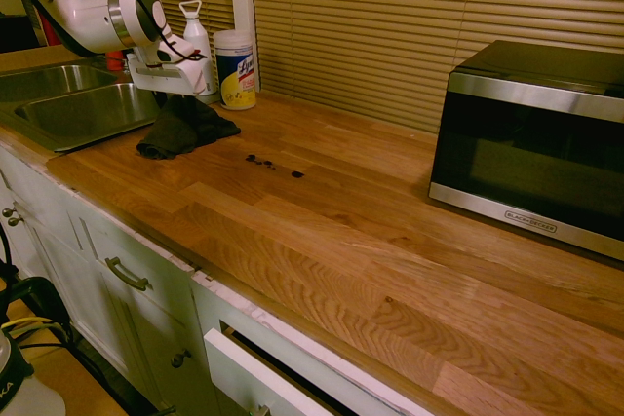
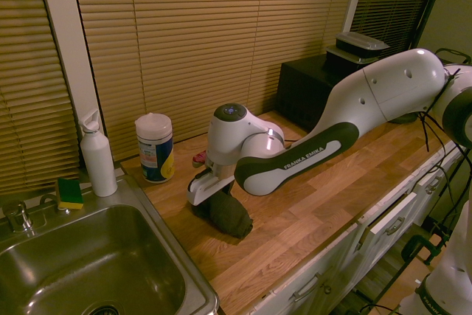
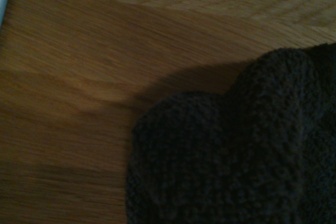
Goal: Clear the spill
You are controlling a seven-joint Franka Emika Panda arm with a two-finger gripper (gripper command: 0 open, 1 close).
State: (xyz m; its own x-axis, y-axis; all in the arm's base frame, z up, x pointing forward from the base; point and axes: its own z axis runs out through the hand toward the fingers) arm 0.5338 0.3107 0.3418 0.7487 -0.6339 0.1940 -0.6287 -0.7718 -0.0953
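The spill (image 1: 263,160) is a short row of tiny dark specks on the wooden countertop, with one more blotch a little further right. It lies just right of a crumpled dark cloth (image 1: 180,129), which also appears in the second exterior view (image 2: 228,213) and fills the lower right of the wrist view (image 3: 236,156). My gripper (image 1: 180,102) points down onto the top of the cloth near the sink (image 2: 214,198). The cloth bunches up around its tip, which hides how the jaws stand. In the second exterior view the arm blocks the spill.
A steel sink (image 1: 58,104) sits left of the cloth. Behind it stand a white bottle (image 1: 198,41) and a wipes canister (image 1: 235,68). A microwave (image 1: 536,143) stands at the far right. A sponge (image 2: 70,192) rests by the sink. Blinds line the back wall.
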